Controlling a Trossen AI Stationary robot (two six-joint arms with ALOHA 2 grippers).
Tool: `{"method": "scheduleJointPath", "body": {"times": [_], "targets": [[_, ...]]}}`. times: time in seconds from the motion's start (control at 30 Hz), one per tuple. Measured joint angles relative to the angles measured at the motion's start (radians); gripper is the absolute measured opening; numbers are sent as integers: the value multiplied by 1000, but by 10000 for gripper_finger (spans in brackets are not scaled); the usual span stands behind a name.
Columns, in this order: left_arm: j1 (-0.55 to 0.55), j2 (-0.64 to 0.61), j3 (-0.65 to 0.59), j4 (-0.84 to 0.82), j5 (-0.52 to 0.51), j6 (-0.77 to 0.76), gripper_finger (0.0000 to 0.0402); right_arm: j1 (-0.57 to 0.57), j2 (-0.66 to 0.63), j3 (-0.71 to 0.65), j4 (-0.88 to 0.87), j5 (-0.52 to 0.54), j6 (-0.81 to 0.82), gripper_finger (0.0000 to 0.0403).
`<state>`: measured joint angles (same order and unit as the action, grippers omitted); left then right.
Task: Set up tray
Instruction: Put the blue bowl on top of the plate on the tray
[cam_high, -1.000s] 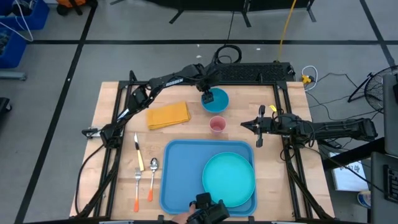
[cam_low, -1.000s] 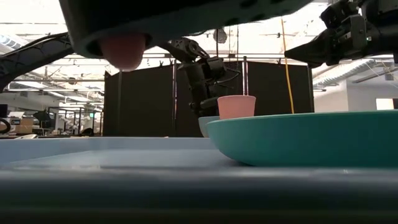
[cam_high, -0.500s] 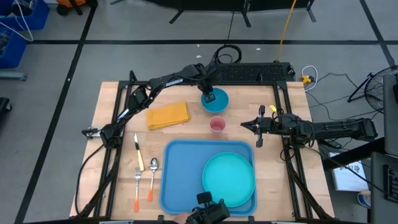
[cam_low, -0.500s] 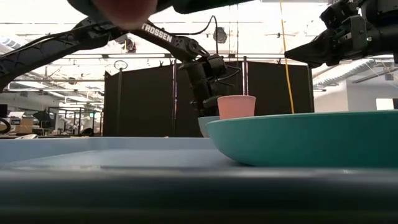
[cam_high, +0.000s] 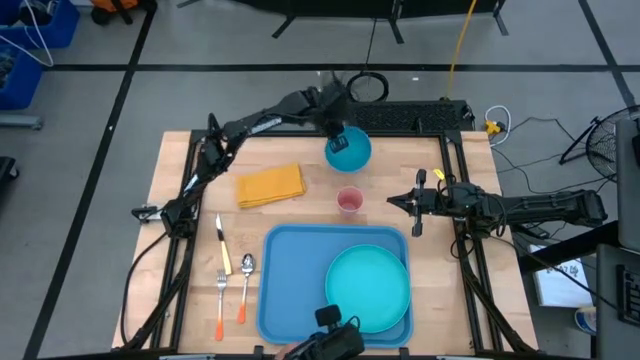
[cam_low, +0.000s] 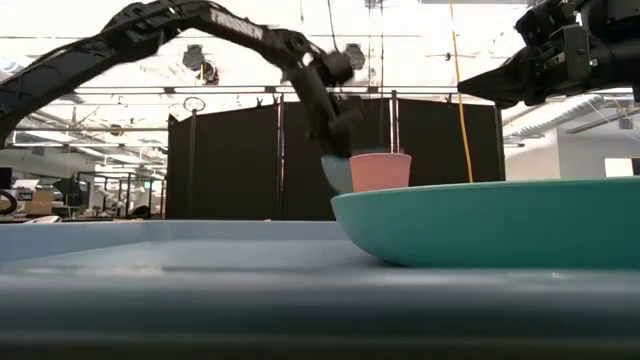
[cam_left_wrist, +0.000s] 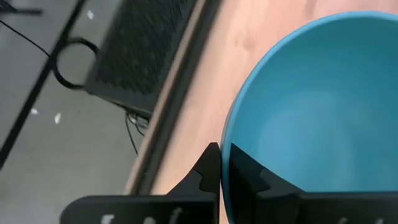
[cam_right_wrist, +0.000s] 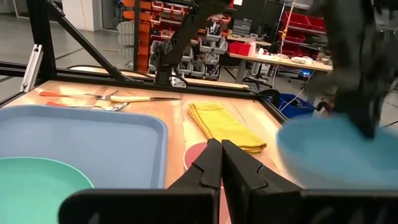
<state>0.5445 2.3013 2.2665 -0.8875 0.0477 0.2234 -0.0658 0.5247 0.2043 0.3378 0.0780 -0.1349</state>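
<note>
Tray (cam_high: 300, 280): light-blue, at the near middle of the wooden surface (cam_high: 180, 160); holds a round teal plate (cam_high: 368, 288) on its right half.
Left pincer (cam_high: 335, 135): clamped on the rim of a blue bowl (cam_high: 349, 150), lifted at the far edge; bowl empty.
Pink cup (cam_high: 349, 201): upright between bowl and tray.
Right pincer (cam_high: 397, 202): closed, empty, right of the cup.

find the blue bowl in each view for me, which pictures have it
High view: blue bowl at the table's far edge, held by the left gripper.
Low view: just its edge behind the pink cup.
Left wrist view: fills the right side, rim pinched.
Right wrist view: blurred, at right.
Shared landmark: the pink cup.
</note>
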Motion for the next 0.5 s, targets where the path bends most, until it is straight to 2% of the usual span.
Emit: {"method": "scheduleJointPath", "body": {"times": [0.2,0.33,0.4,0.5], "targets": [[1,-156,0,-144,78,-10,8,0,0,0,-4,-1,7,0],[-44,-249,0,-254,116,85,8,1,0,0,-6,-3,10,0],[-70,-298,0,-270,180,117,8,2,0,0,-7,-4,15,0],[-115,-375,0,-276,222,159,8,2,-1,0,-9,-6,28,0]]}}
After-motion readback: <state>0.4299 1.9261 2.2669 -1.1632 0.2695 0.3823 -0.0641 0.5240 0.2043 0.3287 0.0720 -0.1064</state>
